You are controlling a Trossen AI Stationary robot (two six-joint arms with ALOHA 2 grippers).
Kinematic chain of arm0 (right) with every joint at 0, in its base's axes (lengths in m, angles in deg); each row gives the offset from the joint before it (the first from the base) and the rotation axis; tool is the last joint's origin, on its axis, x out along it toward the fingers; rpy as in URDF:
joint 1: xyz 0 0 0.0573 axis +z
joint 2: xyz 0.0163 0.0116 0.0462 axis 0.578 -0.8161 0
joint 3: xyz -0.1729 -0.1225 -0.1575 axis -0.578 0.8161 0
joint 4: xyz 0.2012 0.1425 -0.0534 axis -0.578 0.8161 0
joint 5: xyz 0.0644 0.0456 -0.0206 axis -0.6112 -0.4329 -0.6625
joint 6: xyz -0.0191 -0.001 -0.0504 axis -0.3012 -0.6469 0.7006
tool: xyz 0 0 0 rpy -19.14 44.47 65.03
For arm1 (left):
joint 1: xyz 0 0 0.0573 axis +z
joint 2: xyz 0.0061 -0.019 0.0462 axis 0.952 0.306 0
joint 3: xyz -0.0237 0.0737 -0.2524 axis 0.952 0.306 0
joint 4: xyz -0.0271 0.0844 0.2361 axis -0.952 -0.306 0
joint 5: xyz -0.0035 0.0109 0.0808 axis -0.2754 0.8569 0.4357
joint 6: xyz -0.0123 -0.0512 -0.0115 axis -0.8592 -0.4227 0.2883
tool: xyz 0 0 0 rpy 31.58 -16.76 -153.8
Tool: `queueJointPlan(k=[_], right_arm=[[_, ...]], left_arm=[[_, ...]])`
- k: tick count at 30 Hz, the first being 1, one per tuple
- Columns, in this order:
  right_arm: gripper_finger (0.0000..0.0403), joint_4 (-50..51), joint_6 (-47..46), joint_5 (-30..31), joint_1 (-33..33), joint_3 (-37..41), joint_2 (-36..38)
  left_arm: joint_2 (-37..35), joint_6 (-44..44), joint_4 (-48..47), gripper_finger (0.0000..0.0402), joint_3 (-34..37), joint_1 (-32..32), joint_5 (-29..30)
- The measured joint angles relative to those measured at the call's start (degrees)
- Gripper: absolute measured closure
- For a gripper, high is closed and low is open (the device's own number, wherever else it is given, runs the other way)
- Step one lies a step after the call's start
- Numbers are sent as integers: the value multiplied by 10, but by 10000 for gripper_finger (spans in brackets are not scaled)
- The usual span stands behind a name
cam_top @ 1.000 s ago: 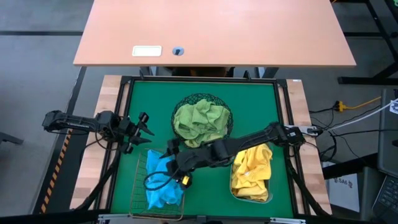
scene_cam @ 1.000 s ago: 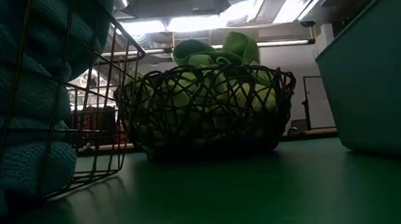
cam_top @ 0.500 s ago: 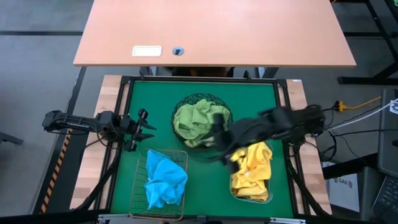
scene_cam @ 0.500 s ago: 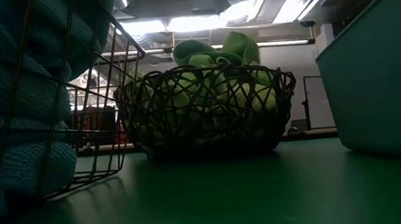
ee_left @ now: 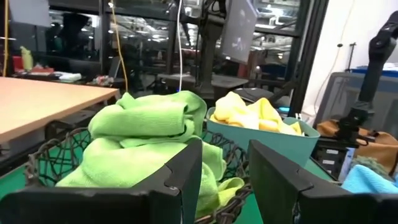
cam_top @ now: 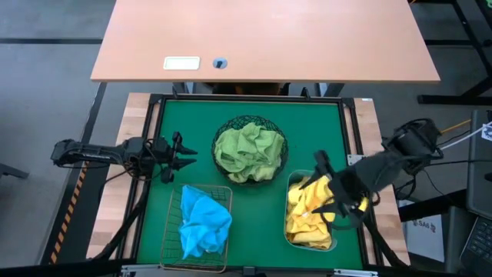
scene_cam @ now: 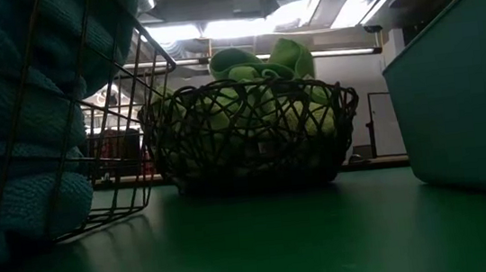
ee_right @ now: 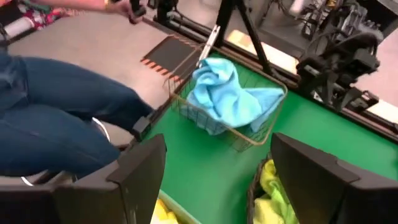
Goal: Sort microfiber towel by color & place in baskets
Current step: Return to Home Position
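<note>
I see a green mat (cam_top: pixel 307 123) on the table, with a bare wooden desk (cam_top: pixel 261 38) beyond it. Three containers sit on the mat. The black mesh bowl (cam_top: pixel 223 132) is in the middle, heaped with green towels (cam_top: pixel 250 150). The copper wire basket (cam_top: pixel 174 231) is at the near left and holds blue towels (cam_top: pixel 204 223). The plastic tub (cam_top: pixel 289 235) at the near right is full of yellow towels (cam_top: pixel 307 225).

My right gripper (cam_top: pixel 325 189) hangs over the tub, its fingers (ee_right: pixel 138 174) spread wide with nothing between them. No fingertip brushes the yellow pile. From its wrist camera I look across to the basket and a person's leg in jeans (ee_right: pixel 56 118) beside the table.

My left gripper (cam_top: pixel 181 156) sits at the mat's left edge, pointing at the bowl. It is apart from every container. Its fingers (ee_left: pixel 180 180) are parted by a modest gap and hold nothing.
</note>
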Motion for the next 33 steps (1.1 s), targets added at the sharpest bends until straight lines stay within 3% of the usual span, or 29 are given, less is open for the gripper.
queueJointPlan(k=[5,12,18,25,33], right_arm=[[113,-92,-1,51,31,174,90],[113,-293,-3,56,28,456,256],[114,-462,-33,57,28,653,390],[114,-599,-75,57,28,836,525],[114,-697,-79,70,28,991,650]], left_arm=[[-7,-8,-10,278,0,21,-3],[-34,-38,-83,278,0,44,-10],[-51,-40,-108,278,0,60,-3],[-56,-68,-163,278,0,75,-1],[-56,-85,-183,278,0,79,17]])
